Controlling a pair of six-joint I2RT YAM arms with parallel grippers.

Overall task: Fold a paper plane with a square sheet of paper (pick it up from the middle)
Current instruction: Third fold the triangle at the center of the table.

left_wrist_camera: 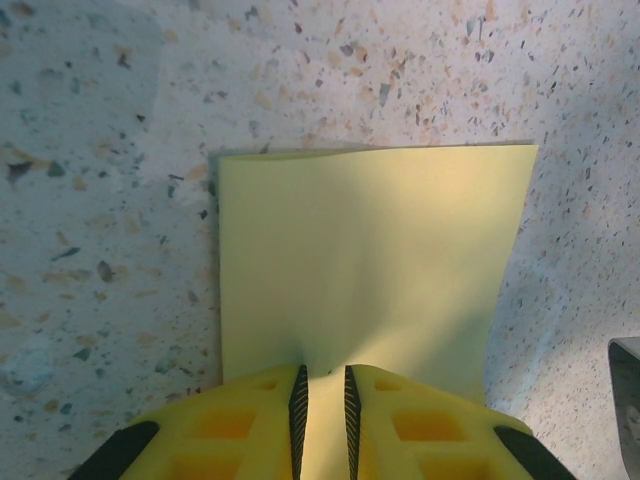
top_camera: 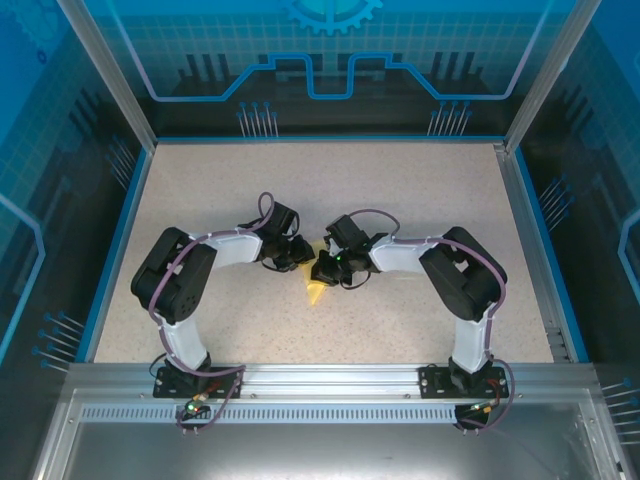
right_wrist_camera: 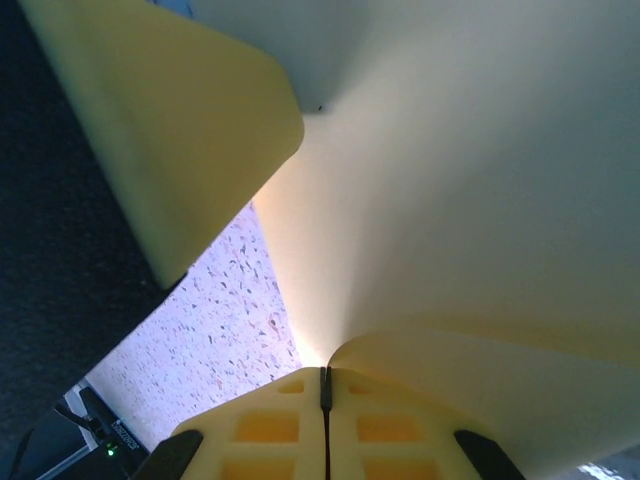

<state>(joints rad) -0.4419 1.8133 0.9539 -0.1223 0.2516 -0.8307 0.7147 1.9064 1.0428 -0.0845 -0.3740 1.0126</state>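
Observation:
The pale yellow square sheet of paper (top_camera: pixel 316 291) lies under both grippers at the middle of the table, one pointed corner toward the near side. In the left wrist view the sheet of paper (left_wrist_camera: pixel 370 250) spreads out flat over the tabletop, with my left gripper (left_wrist_camera: pixel 322 385) part open over it. My right gripper (right_wrist_camera: pixel 324 375) is shut on an edge of the paper (right_wrist_camera: pixel 460 230), which curls up and away from its jaws. The paper shows as a sheet, not as a paper plane. Left gripper (top_camera: pixel 300 262) and right gripper (top_camera: pixel 325 268) nearly touch.
The speckled tabletop (top_camera: pixel 420 190) stretches out all round the two grippers. Blue rails and glass walls (top_camera: pixel 115 250) close it in on three sides. A yellow finger of the left gripper (right_wrist_camera: pixel 180 130) looms close in the right wrist view.

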